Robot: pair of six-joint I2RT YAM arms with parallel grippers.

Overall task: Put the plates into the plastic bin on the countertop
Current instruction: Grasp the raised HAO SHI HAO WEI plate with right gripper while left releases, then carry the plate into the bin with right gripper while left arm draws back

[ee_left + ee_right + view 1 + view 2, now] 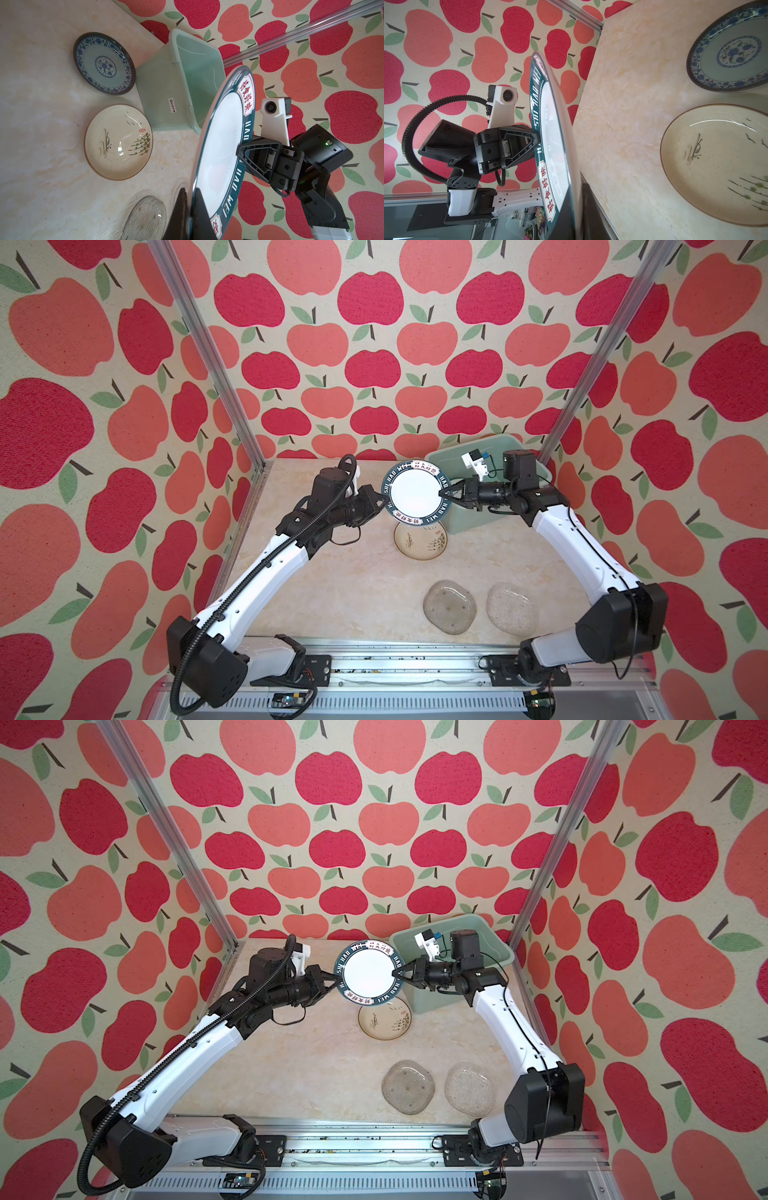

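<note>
Aloft near the mint bin (471, 520), white plate (415, 493), teal rim lettered HAO WEI with red-character panels, tilted, left gripper (384, 502) clenched on one edge, right gripper (446, 493) clamped opposite.

A staged lab booth: apple-print walls (374, 302), aluminium rails (210, 352), marble-look countertop (353, 572)

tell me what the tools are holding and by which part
Both hold the white plate with the dark green lettered rim, pinched at opposite edges of its rim: left tool on one side, right tool on the other.
</note>
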